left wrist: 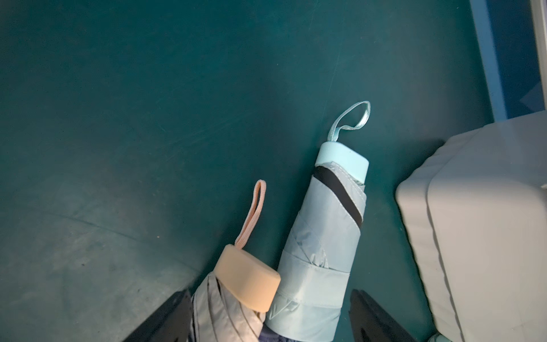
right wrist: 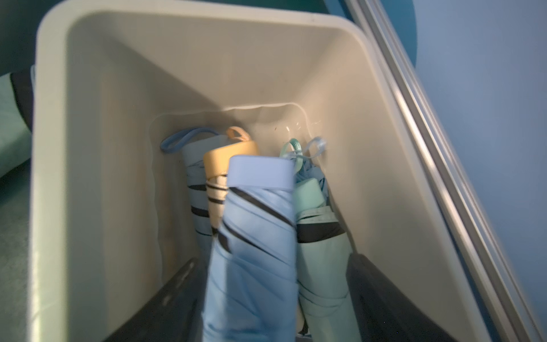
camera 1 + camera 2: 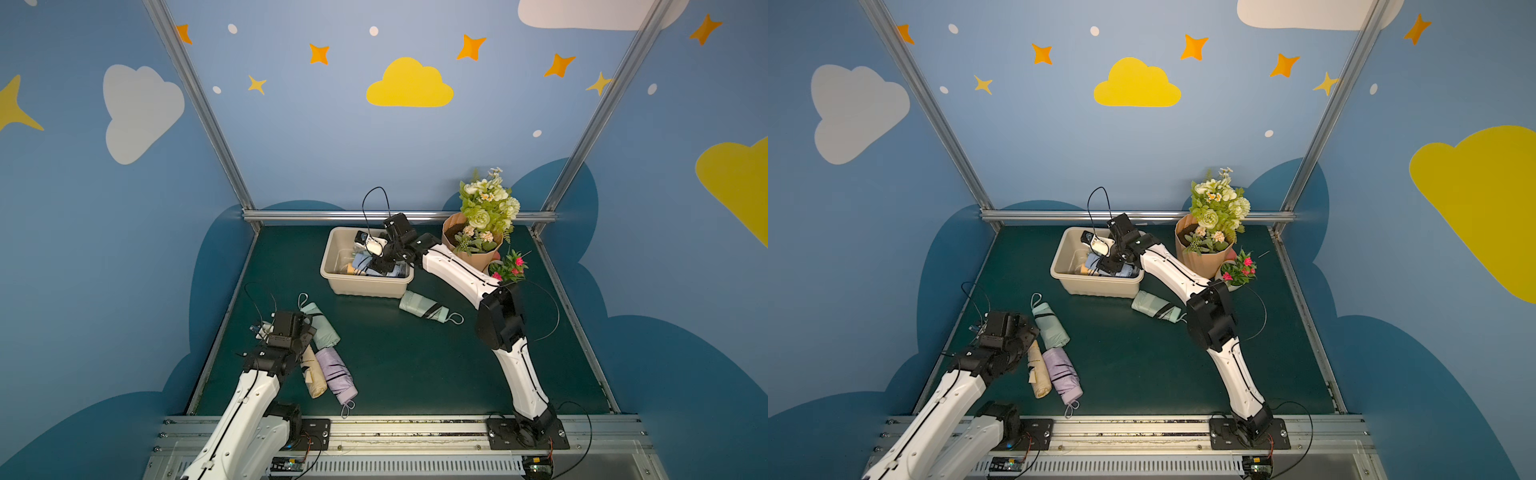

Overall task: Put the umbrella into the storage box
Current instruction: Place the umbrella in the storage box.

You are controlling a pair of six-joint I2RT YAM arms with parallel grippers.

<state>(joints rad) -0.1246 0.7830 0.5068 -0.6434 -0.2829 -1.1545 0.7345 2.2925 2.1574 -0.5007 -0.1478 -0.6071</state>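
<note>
**A:** Umbrella (image 3: 360, 262), the blue one: in both top views it lay inside the box (image 3: 365, 286), directly under the right gripper (image 3: 380, 266), which reached down past the rim.

**B:** And the left gripper (image 1: 270, 291)?

**A:** Its wrist view showed it open over the table (image 1: 148, 118). A mint umbrella (image 1: 322, 237) and a peach one (image 1: 245, 278) lay loose between the jaws, neither pinched.

**B:** The right wrist view?

**A:** It was blurred, but the jaws stood wide apart. The umbrella ran out ahead between them, on top of other umbrellas (image 2: 322, 251), and I judged nothing was gripped. A box wall lay just beside one finger.

**B:** So the release was the step in hand?

**A:** I thought so. The best way was to hold the jaws wide and lift straight up. That way no finger would drag fabric, snag a strap or knock that wall.
</note>
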